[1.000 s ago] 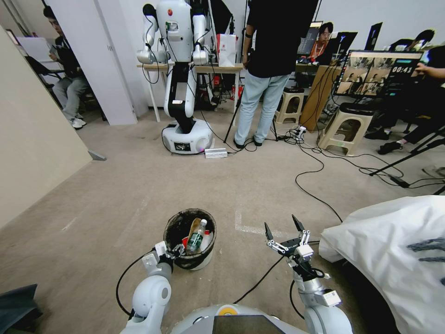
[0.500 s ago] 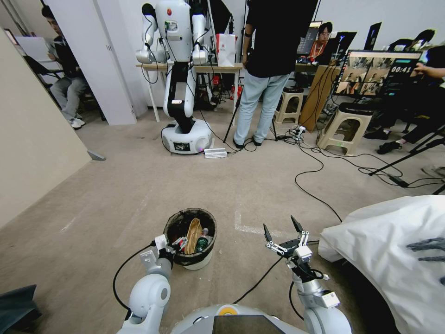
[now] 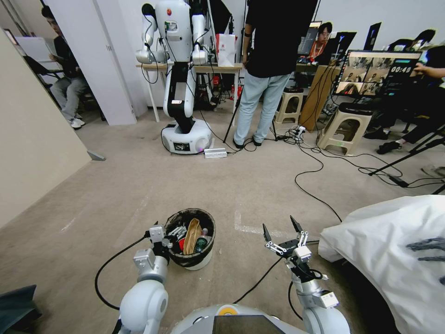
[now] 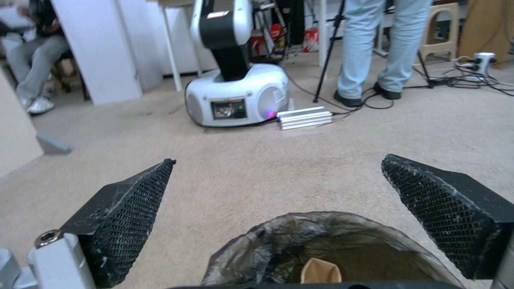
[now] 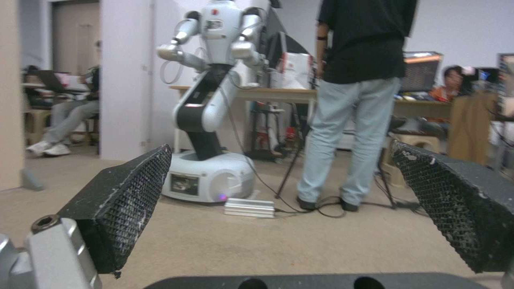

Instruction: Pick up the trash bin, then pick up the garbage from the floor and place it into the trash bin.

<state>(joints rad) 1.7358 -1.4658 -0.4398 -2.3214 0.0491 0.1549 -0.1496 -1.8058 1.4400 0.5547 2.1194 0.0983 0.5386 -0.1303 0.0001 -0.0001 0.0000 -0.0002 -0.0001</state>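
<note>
The trash bin [image 3: 197, 260], white with a black liner, stands on the carpet just in front of my base. Garbage lies inside it: a brown cardboard scrap [image 3: 192, 234], a green bottle [image 3: 202, 241] and something red [image 3: 182, 244]. My left gripper [image 3: 170, 233] is at the bin's left rim with its fingers spread open. In the left wrist view the liner rim [image 4: 321, 228] and the brown scrap [image 4: 320, 272] sit low between the open left gripper [image 4: 278, 160] fingers. My right gripper [image 3: 278, 223] hangs open in the air to the right of the bin, its fingers wide apart around nothing [image 5: 281, 146].
A large white sack [image 3: 394, 250] lies close at the right. Black cables [image 3: 315, 195] cross the carpet ahead. Another robot [image 3: 185, 134], a standing person [image 3: 264, 93] and stools [image 3: 345, 125] are at the far end. A beige wall [image 3: 32, 139] runs along the left.
My left arm has raised its gripper at the bin's left rim. The bottle sits lower in the bin. The right arm has barely moved.
</note>
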